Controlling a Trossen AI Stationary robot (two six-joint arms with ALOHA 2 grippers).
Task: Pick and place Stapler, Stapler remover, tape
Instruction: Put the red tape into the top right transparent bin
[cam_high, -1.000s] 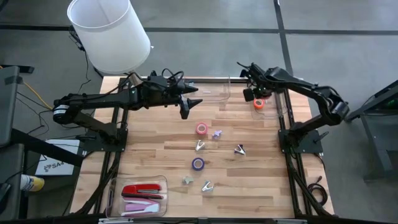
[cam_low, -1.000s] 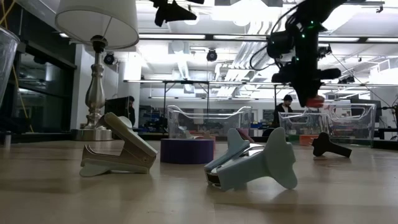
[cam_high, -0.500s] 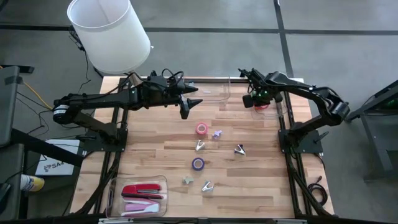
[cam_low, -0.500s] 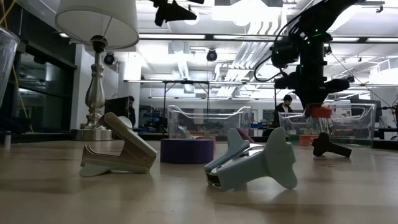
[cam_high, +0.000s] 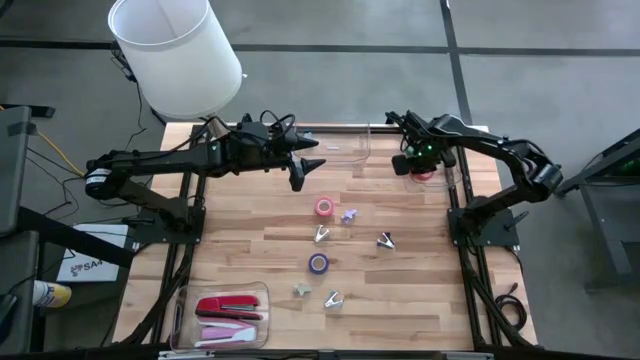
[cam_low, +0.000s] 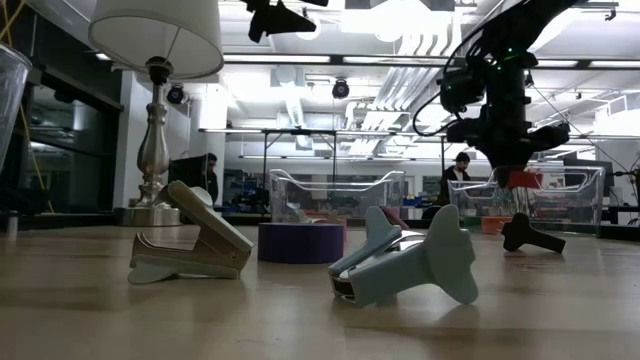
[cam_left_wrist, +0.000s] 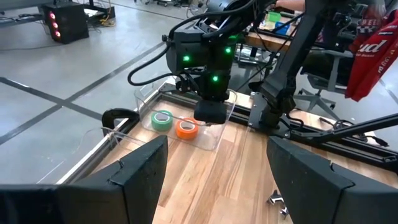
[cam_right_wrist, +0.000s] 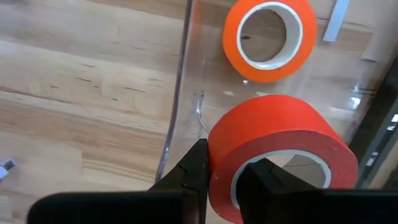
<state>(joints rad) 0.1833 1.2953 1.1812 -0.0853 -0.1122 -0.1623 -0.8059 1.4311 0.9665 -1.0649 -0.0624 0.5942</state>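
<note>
My right gripper (cam_high: 414, 160) points down over the clear bin (cam_high: 446, 172) at the table's far right and is shut on a red tape roll (cam_right_wrist: 280, 149). An orange tape roll (cam_right_wrist: 268, 37) and a green one (cam_left_wrist: 162, 119) lie flat on that bin's floor. A pink roll (cam_high: 324, 207) and a purple roll (cam_high: 318, 263) lie on the wood mid-table among several small stapler removers (cam_high: 321, 235). The red stapler (cam_high: 228, 305) lies in a clear tray at the near left. My left gripper (cam_high: 303, 166) hangs open above the far middle of the table. My right gripper has the red roll's wall (cam_right_wrist: 221, 168) pinched, one finger inside the ring's hole and one finger (cam_right_wrist: 194, 165) outside it. The fingers come from above, pointing down. The roll sits tilted over the bin's floor; whether it touches that floor I cannot tell.
A second clear bin (cam_high: 346, 148) stands at the far middle. A white lamp (cam_high: 175, 55) stands at the far left corner. Bare wood lies along the near right of the table.
My right gripper has tipped until it points down and has sunk toward the far-right bin with the red roll, drifting a little toward the table's near side.
</note>
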